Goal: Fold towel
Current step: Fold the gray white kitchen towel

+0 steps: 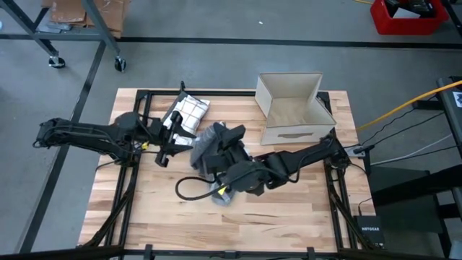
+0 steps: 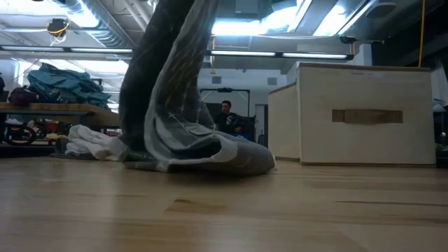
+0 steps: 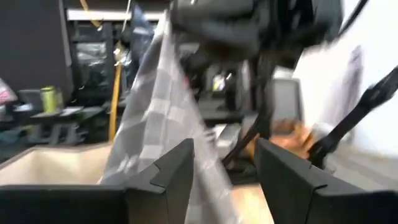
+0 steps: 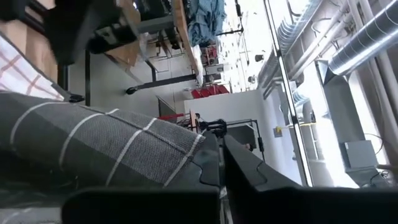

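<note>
High view: grey towel [image 1: 216, 144] bunched near the middle of the wooden table [image 1: 289, 209], part lifted. Right pincer [image 1: 229, 178] sits at the towel's far end; right arm runs back toward the table's right side. Left pincer [image 1: 167, 148] is just left of the towel, close to it; contact not clear from here. White checked cloth [image 1: 186, 113] lies behind the left pincer, toward the far edge. Open cardboard box [image 1: 292, 108] at far right of the table, well apart from the towel.

Low view: towel [image 2: 178, 119] hangs up out of frame, its lower folds heaped on the table [image 2: 224, 210]. Pincers not seen here. White cloth [image 2: 87, 143] lies to the left of the heap, box [image 2: 364, 115] to the right. A person [image 2: 227, 115] sits in the room behind.

Left wrist view: left pincer [image 3: 224, 168] fingers spread; towel [image 3: 161, 130] hangs down between them, not pinched. Other arm above, holding the cloth up.

Right wrist view: right pincer [image 4: 221, 158] fingers pressed together, pinching the towel [image 4: 93, 146] edge; grey cloth with white lines drapes out from the fingertips.
</note>
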